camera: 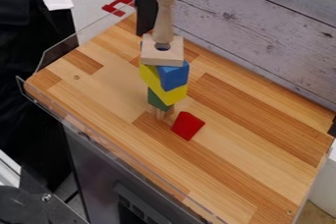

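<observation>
**Peg-topped block tower stands near the middle of your surface, red block beside it**

You have a stack near the middle of the surface (249, 144), a little toward its left corner. Its parts overlap closely from your viewpoint. At its foot are short, pale wooden supports (160, 114), with a green block (158, 102) above. Yellow (173, 96) shows higher up, to the left of and below an angled blue block (174, 77). Over these you see a flat, square wooden block (151, 58) with a round hole, and above it a pale peg (164, 24) with a ball-shaped head. To the right of the foot, a red block (187, 126) lies on the surface, just beside the stack. You cannot tell from here whether the pincer is open, closed or gripping anything.

A clear guard (60, 53) rims the surface's left corner and runs along its near edge, above a dark cabinet (95, 169). Near the back corner you find a red notched piece (120, 6), then a black upright (148, 4); to their right, a plank wall (263, 26) backs the far edge.

The surface is light and mid-brown wood strips, smooth and slightly glossy. The peg is rounded, the coloured blocks flat-faced, and the wall grey-white with dark knots.
</observation>
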`<state>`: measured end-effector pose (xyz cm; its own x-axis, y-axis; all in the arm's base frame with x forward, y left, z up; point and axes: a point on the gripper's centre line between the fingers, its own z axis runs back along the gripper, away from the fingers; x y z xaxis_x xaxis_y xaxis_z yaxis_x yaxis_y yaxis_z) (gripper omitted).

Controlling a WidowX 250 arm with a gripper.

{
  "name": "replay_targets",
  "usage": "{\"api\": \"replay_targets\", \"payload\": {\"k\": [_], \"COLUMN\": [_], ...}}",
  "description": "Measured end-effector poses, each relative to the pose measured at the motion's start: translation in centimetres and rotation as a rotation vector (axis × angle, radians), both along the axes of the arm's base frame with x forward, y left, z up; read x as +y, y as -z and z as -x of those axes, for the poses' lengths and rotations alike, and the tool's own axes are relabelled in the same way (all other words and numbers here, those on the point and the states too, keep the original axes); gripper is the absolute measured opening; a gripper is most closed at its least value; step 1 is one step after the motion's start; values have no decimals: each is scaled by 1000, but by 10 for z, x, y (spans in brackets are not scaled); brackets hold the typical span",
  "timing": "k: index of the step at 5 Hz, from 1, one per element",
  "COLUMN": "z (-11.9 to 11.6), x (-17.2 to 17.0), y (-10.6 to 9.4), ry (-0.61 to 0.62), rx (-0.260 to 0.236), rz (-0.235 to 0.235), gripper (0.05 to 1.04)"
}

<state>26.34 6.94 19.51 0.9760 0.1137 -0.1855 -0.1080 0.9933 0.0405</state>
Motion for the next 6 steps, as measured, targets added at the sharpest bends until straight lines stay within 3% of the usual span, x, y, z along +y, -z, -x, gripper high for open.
{"api": "replay_targets", "payload": {"k": [1,2,3,5,6], "z": [0,-7,-15,-10,3], "x": [0,0,4,-11,-44], "y": [8,5,14,5,14], "ry": [-3,-13,-9,34,144], "rx": [31,5,36,-4,54], "rz": [9,28,37,19,-16], "gripper": [1000,1000,1000,1000,1000]}}
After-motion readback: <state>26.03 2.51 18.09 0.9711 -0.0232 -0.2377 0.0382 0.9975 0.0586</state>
